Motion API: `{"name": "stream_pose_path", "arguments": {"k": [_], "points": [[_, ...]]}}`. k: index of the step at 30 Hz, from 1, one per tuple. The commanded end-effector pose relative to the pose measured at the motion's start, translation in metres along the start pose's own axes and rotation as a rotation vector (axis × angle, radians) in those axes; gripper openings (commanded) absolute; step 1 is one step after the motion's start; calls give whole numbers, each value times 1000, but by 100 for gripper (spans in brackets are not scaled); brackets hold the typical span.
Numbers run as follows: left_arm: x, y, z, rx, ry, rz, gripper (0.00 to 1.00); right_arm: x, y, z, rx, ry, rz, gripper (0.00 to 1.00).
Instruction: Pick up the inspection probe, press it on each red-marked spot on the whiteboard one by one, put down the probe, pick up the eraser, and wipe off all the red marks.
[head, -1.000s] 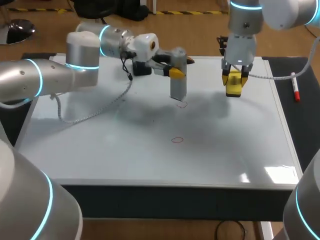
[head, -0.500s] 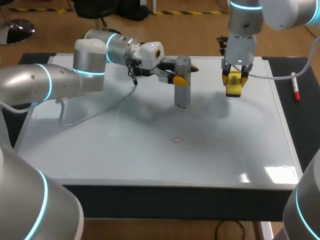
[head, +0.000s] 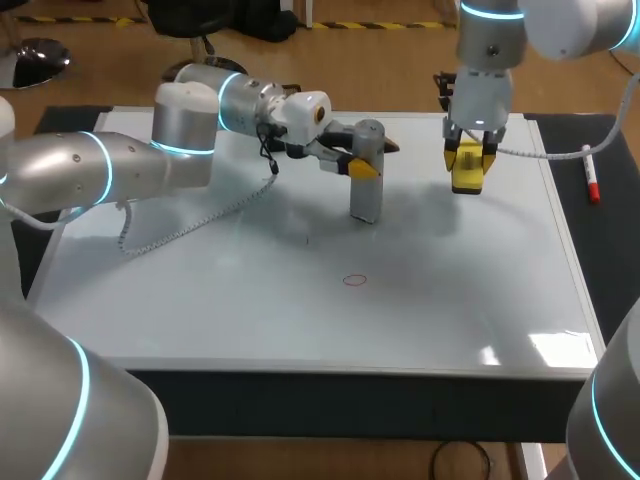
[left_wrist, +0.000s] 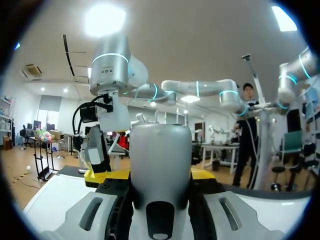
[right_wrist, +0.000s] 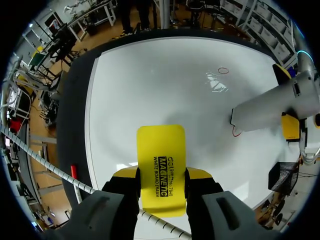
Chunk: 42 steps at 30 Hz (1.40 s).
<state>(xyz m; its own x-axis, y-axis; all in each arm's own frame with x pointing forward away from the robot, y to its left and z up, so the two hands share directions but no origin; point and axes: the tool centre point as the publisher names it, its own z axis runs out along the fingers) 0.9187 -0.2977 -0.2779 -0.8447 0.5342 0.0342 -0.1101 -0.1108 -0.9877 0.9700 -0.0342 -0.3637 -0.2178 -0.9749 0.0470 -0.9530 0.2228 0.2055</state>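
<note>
The grey inspection probe (head: 366, 180) stands upright with its lower end on the whiteboard (head: 200, 300), and my left gripper (head: 364, 162) is shut on its upper part. In the left wrist view the probe (left_wrist: 161, 160) fills the gap between the yellow fingertips (left_wrist: 204, 173). A small red mark (right_wrist: 236, 132) lies right at the probe's (right_wrist: 267, 109) lower end. A second red circle (head: 353, 280) lies nearer the front. My right gripper (head: 468, 165) hangs over the back right of the board, shut on the yellow eraser (right_wrist: 161, 167).
A red-capped marker (head: 591, 181) lies on the dark mat just right of the whiteboard. My left arm's grey cable (head: 190, 222) trails over the board's left half. The front and right of the board are bare white surface.
My left arm has shifted the probe a little to the right and lowered it onto the red mark, which it now covers in the head view. The right arm has stayed still.
</note>
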Motion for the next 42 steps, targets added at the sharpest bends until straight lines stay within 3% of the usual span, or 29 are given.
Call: {"name": "stream_pose_path", "arguments": {"k": [1, 34, 42], "points": [[-5, 3, -2, 7, 13, -2, 0, 1, 0, -1, 3, 3, -2, 0], [-5, 12, 2, -20, 43, -26, 0, 1, 0, -1, 3, 3, -2, 0], [-2, 4, 3, -13, 39, -16, 0, 1, 0, -1, 3, 3, -2, 0]]}}
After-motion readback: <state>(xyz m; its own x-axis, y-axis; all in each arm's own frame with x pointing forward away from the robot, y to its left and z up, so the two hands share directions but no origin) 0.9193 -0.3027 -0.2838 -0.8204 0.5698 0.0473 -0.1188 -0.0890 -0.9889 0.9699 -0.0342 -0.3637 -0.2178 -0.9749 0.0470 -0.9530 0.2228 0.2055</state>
